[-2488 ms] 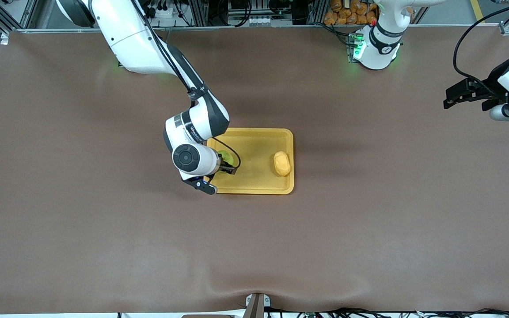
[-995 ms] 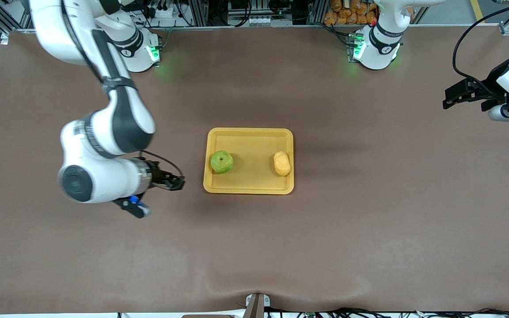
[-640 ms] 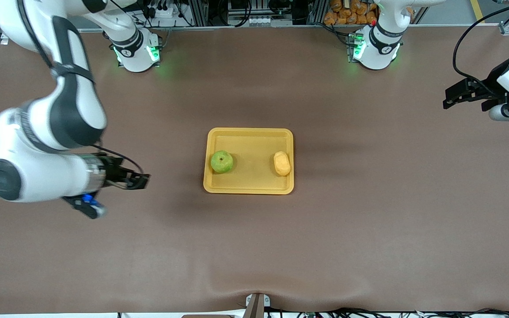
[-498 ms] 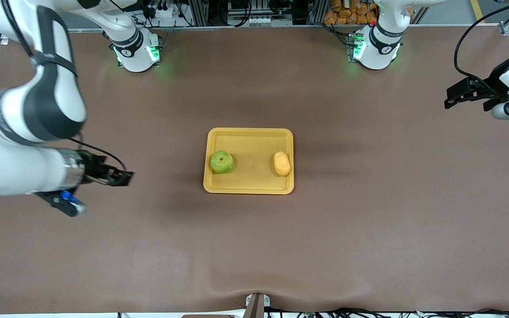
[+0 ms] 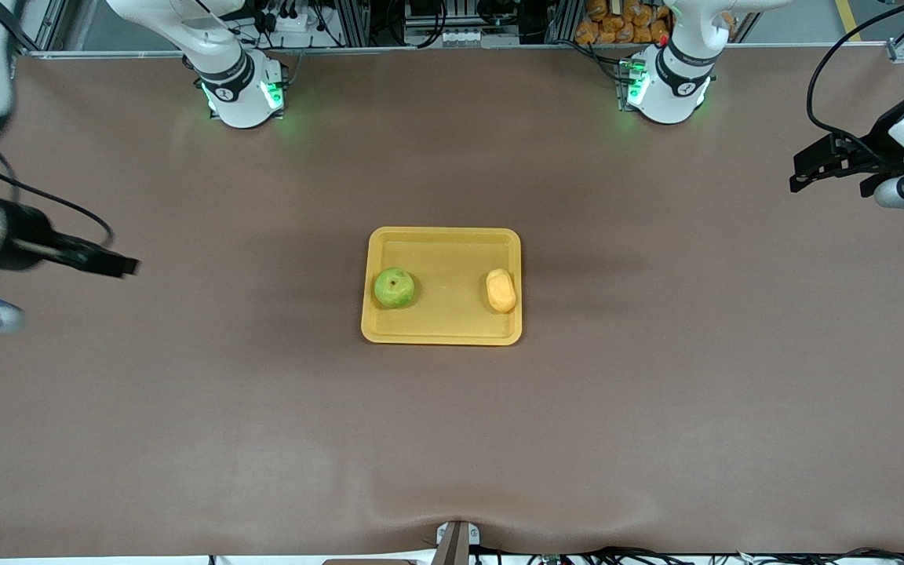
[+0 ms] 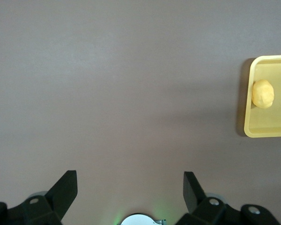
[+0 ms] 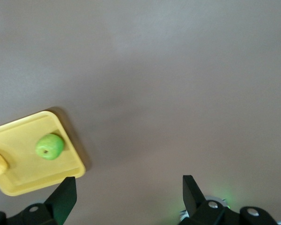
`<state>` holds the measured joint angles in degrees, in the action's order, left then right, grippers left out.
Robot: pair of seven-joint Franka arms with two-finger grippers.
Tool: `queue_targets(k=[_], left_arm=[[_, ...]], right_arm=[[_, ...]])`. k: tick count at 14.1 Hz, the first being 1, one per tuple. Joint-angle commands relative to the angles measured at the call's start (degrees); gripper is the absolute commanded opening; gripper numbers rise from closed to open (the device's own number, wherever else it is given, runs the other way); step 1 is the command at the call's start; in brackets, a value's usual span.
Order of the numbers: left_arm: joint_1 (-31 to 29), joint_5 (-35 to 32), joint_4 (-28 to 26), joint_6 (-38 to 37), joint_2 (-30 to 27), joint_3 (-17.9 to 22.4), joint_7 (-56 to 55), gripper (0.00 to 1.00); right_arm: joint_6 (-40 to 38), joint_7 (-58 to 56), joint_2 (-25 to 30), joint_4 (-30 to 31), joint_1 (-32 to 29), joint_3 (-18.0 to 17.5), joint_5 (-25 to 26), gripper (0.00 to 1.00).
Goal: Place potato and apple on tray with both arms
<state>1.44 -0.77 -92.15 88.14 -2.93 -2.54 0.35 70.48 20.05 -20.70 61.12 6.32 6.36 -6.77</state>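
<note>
A: Apple (image 5: 394,288) and potato (image 5: 501,290)?
B: Both on the tray (image 5: 442,242), at nine and three o'clock.
A: Grippers?
B: Right gripper (image 5: 111,264) and left gripper (image 5: 811,165) hang spread and empty over each table end.

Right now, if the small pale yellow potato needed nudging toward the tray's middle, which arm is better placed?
Left, marginally: the potato lies at the tray's left-arm end. Both grippers, left and right, hang open at the table ends.

Tray (image 5: 442,247): smooth yellow plastic, faint sheen. Table (image 5: 656,408): matt brown covering, slightly rippled. Apple (image 5: 394,287): smooth skin.
</note>
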Motion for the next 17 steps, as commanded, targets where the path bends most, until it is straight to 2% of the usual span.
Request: queue_targets(k=[1, 4, 7, 11, 14, 17], left_arm=[[-0.1, -2.1, 0.8, -0.3, 0.4, -0.4, -0.3, 1.00], [-0.1, -2.1, 0.8, -0.3, 0.4, -0.4, -0.3, 1.00], [-0.1, -2.1, 0.8, -0.3, 0.4, -0.6, -0.3, 1.00], [-0.1, -2.1, 0.8, -0.3, 0.5, -0.6, -0.4, 1.00], [-0.1, -2.0, 0.9, -0.3, 0.5, -0.6, -0.4, 1.00], [-0.1, -2.0, 0.9, -0.3, 0.5, -0.6, -0.5, 1.00]], right_arm=[[-0.8, -5.2, 4.4, 1.8, -2.2, -1.2, 1.9, 1.00], [1.6, -5.5, 9.6, 5.7, -2.8, -1.1, 2.2, 1.00], [6.8, -5.5, 18.1, 16.5, -2.1, -1.4, 4.7, 1.00], [13.8, -7.5, 27.5, 30.3, -2.6, -1.4, 4.7, 1.00], [13.9, -12.5, 27.7, 31.1, -4.6, -1.0, 4.3, 1.00], [13.9, -20.0, 25.8, 28.1, -7.4, -1.1, 3.8, 1.00]])
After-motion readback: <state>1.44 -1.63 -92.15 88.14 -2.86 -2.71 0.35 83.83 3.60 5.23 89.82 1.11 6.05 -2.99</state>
